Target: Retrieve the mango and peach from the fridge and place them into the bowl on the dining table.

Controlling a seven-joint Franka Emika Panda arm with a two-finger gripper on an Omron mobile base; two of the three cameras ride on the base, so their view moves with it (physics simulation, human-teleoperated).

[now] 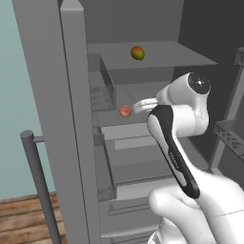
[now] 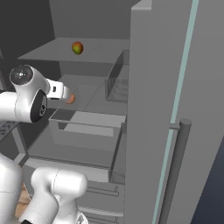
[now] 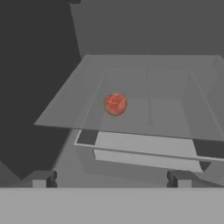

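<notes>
Open fridge (image 1: 52,95), arm reaching in toward the peach.
The peach (image 3: 115,104) lies on the middle shelf (image 3: 175,113), the mango (image 1: 137,53) on the shelf above; the gripper (image 3: 111,178) stands wide apart and empty, near the peach but not touching.

Inside the open fridge (image 1: 71,119), the upper shelf (image 1: 167,56) near the top of the frame carries the mango (image 1: 137,53), sitting alone toward its left-middle. The glass shelf below (image 3: 175,113), at mid-frame, carries the peach (image 3: 115,103), resting left of centre and near the front edge.
</notes>
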